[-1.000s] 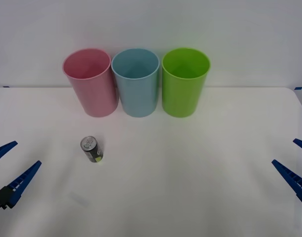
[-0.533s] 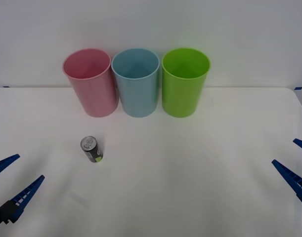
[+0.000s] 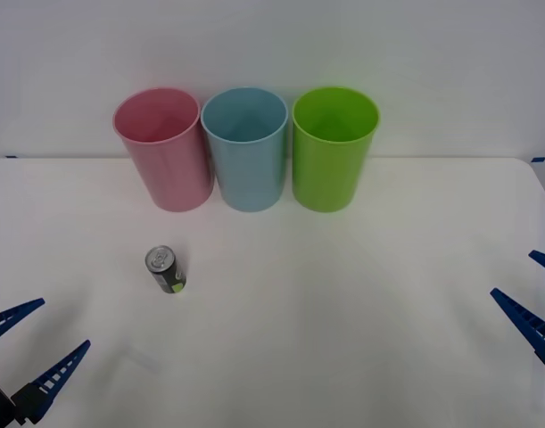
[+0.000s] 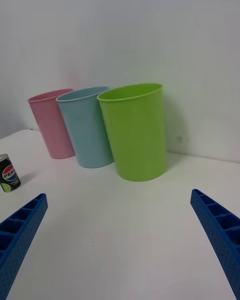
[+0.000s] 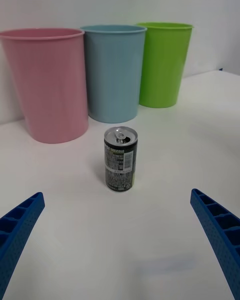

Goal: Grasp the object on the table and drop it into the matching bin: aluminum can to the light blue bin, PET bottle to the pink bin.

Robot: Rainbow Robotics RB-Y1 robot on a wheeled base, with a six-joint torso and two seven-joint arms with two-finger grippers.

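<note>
Aluminum can [image 3: 166, 269] stands alone — bins well behind (lime green bin [image 3: 334, 147] too) — left hand [image 3: 27, 348] wide.

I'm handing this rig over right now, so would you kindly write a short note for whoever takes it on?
Left gripper: open, empty, low at the table's near left corner, lined up on the can.
Right gripper: open, empty, parked at the right edge.
Can: upright on the table's left side, in front of the pink bin, untouched.
Bins: pink, light blue bin and green bin in a row at the back.
Done: nothing gripped yet.
Left: grasp the can, probably with the left gripper, and drop it into the light blue bin.
</note>
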